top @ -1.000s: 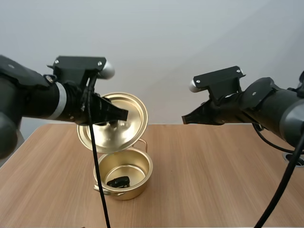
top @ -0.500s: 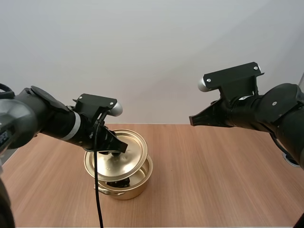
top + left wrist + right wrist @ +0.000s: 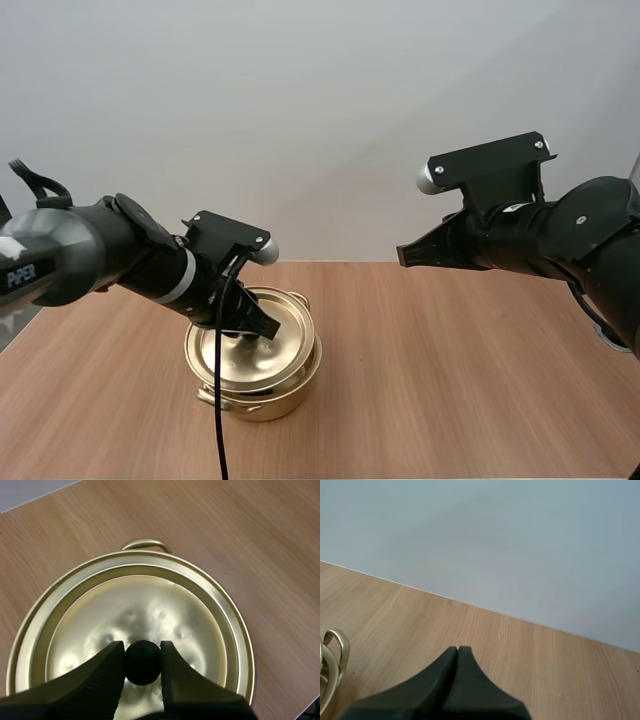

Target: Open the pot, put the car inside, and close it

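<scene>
Wooden table (image 3: 450, 380), gold pot (image 3: 272, 400), lid (image 3: 262, 352), grey wall (image 3: 330, 120)

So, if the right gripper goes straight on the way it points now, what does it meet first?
Probably the bare table, near its far edge. The shut right gripper aims there, and the pot lies off to one side of that line. Depth is hard to judge.

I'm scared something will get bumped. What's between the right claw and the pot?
Nothing but bare wooden table, seen in the high view. The right claw hangs in air, away from the pot.
</scene>
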Robot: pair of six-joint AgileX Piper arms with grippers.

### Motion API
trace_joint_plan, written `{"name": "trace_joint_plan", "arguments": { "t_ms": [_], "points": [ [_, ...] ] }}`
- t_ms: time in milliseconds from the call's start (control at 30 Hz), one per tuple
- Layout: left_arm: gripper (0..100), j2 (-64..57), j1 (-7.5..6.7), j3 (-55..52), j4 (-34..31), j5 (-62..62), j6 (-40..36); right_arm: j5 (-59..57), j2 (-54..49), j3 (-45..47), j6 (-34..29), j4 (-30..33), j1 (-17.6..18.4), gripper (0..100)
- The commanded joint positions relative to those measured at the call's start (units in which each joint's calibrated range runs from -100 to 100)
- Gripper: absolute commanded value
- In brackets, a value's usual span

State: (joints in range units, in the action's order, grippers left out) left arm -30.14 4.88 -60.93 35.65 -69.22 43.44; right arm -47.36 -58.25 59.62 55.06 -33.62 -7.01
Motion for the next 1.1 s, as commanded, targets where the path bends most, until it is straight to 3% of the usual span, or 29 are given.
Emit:
{"name": "trace_joint_plan", "arguments": {
  "t_ms": [0, 433, 533, 700, 800, 1000, 1067],
  "points": [
    [0, 1.2, -0.04, -0.4, 1.0, 0.1, 1.8, -0.1, 0.0, 0.0, 0.0, 0.1, 0.0, 0],
    [1, 4.3, -0.04, -0.4, 3.3, -0.9, 5.2, -0.1, 0.0, 0.0, 0.0, 0.1, 0.0, 0],
    [17, 4.3, -0.04, -0.4, 3.3, -1.9, 5.2, -0.1, 0.0, 0.0, 0.0, 0.1, 0.0, 0],
    [72, 4.0, -0.04, -0.4, 3.3, -2.6, 4.7, -0.1, 0.0, 0.0, 0.0, 0.1, 0.0, 0],
    [99, 3.5, -0.04, -0.2, 3.0, -3.9, 4.1, -0.1, 0.0, 0.0, 0.0, 0.1, 0.0, 0],
    [100, -3.1, -0.04, 1.8, 3.5, 2.3, 4.7, -0.1, 0.0, 0.0, -0.1, -0.1, 0.0, 0],
    [100, -7.9, -0.04, 2.1, 6.2, 5.9, 6.0, -0.1, 0.0, 0.0, -0.1, -0.7, 0.0, 0]
  ]
}}
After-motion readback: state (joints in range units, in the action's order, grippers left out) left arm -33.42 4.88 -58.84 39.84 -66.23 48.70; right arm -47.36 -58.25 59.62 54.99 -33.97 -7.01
